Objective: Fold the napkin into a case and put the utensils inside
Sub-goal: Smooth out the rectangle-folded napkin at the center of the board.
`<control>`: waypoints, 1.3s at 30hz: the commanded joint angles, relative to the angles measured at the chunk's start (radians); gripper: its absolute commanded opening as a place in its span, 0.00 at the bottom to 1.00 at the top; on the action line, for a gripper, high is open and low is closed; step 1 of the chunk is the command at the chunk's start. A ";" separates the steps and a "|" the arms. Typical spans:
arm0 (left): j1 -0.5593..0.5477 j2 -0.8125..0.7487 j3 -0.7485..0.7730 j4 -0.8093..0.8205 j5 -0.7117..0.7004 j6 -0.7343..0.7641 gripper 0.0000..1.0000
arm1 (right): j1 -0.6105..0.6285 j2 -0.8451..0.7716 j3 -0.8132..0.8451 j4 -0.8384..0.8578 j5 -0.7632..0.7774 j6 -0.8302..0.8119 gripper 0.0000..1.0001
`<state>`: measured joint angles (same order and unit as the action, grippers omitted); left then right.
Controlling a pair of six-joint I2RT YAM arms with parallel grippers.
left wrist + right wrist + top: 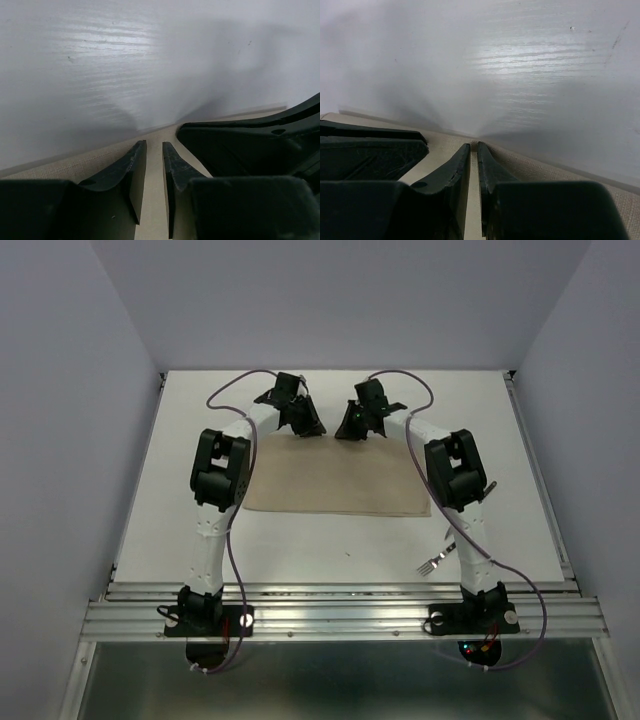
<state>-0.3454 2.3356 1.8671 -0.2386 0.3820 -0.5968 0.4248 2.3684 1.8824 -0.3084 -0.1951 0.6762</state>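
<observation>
The beige napkin [335, 478] lies flat in the middle of the table. Both grippers are at its far edge, close together. My left gripper [305, 427] rests on the cloth [60, 167] with a narrow gap between its jaws [154, 145]; the cloth beneath lies flat. My right gripper [349, 429] is nearly shut [474, 146], and the napkin's edge [545, 170] lies at its tips. The fork [432, 562] lies near the right arm's base, silver tines toward the front. The knife is not clearly in view. No case shows.
White table [180, 490] with raised rails at the left and right sides and a metal rail at the front. Grey walls enclose the back and sides. Each wrist view shows the other gripper close beside: the right one [250, 145], the left one [370, 155].
</observation>
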 commanded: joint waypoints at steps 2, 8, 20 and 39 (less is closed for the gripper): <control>-0.001 -0.007 0.030 -0.022 -0.006 0.017 0.31 | -0.003 0.009 0.034 0.003 -0.003 0.019 0.17; 0.002 0.007 0.023 -0.051 -0.035 0.051 0.31 | -0.012 -0.014 -0.014 0.002 0.029 0.003 0.16; 0.017 0.005 -0.037 -0.059 -0.057 0.084 0.30 | -0.164 -0.199 -0.230 0.008 0.086 -0.058 0.15; 0.037 -0.059 -0.056 -0.077 -0.077 0.103 0.30 | -0.362 -0.454 -0.563 0.048 0.189 -0.147 0.14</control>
<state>-0.3298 2.3440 1.8400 -0.2626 0.3576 -0.5381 0.0967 1.9945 1.3415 -0.2874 -0.0559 0.5571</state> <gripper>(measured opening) 0.304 0.145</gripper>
